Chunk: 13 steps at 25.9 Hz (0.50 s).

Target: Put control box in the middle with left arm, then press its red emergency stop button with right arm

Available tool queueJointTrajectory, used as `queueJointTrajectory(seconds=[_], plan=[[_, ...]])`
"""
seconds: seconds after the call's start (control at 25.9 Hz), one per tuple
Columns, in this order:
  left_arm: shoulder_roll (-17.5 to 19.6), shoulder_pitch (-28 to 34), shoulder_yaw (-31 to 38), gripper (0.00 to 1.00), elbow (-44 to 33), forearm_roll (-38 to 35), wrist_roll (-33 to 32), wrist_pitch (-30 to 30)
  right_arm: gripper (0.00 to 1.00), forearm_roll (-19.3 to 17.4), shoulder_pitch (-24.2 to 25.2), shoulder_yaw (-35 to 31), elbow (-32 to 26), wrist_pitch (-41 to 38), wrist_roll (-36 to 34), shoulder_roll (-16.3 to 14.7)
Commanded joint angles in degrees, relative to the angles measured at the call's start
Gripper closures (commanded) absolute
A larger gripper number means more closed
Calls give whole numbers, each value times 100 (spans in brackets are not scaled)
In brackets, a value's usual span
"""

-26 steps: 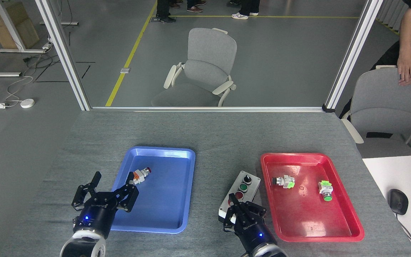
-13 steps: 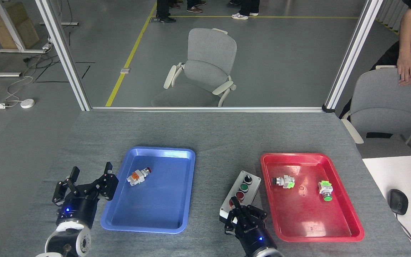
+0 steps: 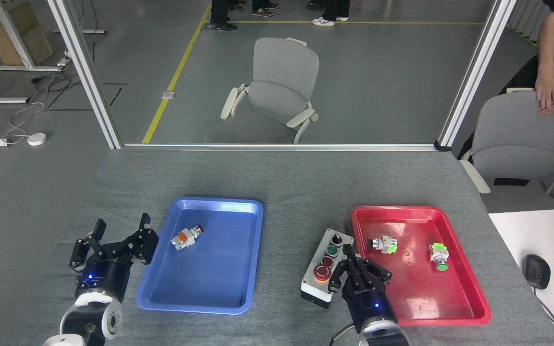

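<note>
Right pincer [image 3: 354, 263], its fingers drawn together and gripping nothing, hangs at the right edge of the control box [image 3: 326, 266], beside the red emergency stop button [image 3: 322, 272], which shows uncovered at the box's near end. Left pincer [image 3: 120, 234] stands with fingers spread wide and empty over the grey counter [image 3: 286, 178], just left of the blue tray [image 3: 209, 254] that contains a small white-and-orange switch [image 3: 186, 236]. Box lies on the counter between that tray and the red tray [image 3: 419, 264], close against the latter's left rim.
</note>
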Motion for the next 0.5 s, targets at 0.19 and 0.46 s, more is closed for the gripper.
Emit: queueJointTrajectory(seconds=[0.19, 0.46], plan=[[-5, -49, -8, 1, 2, -10, -5, 1, 2, -390, -12, -710, -5, 216, -710, -325], [-14, -66, 1, 1, 37, -28, -5, 1, 2, -653, -12, -947, -5, 216, -693, -642]])
